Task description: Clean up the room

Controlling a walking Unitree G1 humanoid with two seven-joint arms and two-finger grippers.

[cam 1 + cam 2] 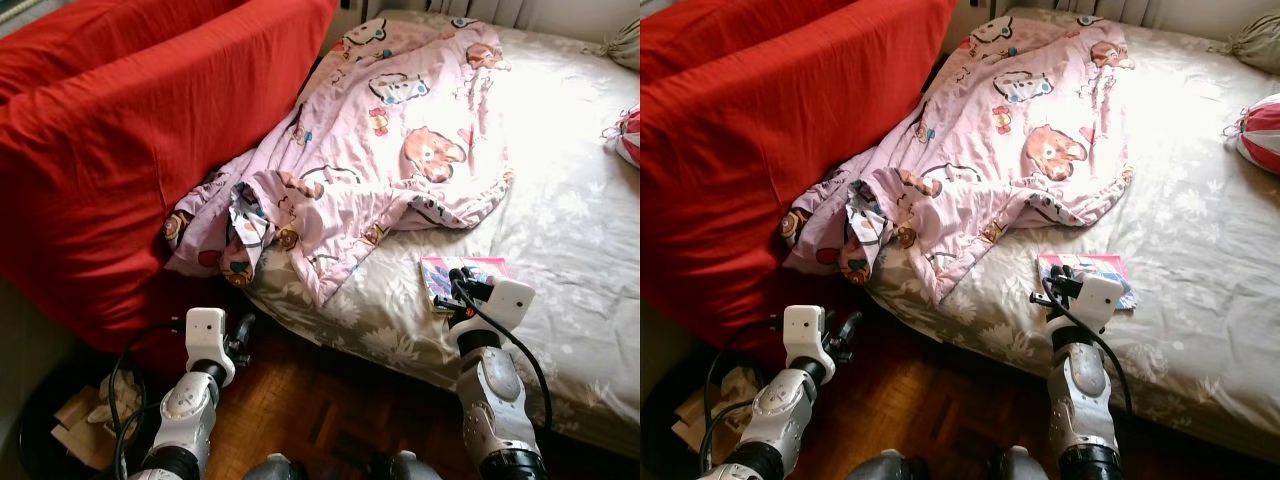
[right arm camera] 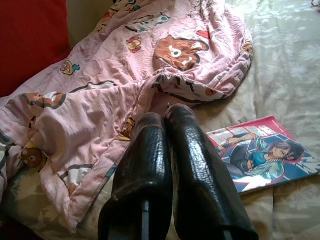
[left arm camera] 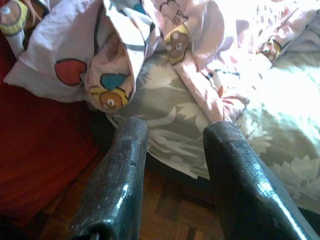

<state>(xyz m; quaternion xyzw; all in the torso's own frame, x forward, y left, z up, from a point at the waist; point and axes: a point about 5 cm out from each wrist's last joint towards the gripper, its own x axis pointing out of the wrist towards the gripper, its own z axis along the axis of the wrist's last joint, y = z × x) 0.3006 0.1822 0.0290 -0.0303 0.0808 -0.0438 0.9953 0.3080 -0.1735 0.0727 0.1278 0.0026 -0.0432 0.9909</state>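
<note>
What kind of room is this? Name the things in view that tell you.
Most likely a bedroom: a bed with a floral sheet, a rumpled pink cartoon blanket across it, and a comic book lying on the mattress.

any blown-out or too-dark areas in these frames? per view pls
Left eye view: sunlight washes out the pink blanket top and bed sheet; floor corner by the red cover is dark. Left wrist view: blanket overexposed, open left gripper sharp. Right wrist view: evenly lit, shut right gripper and comic book clear.
</note>
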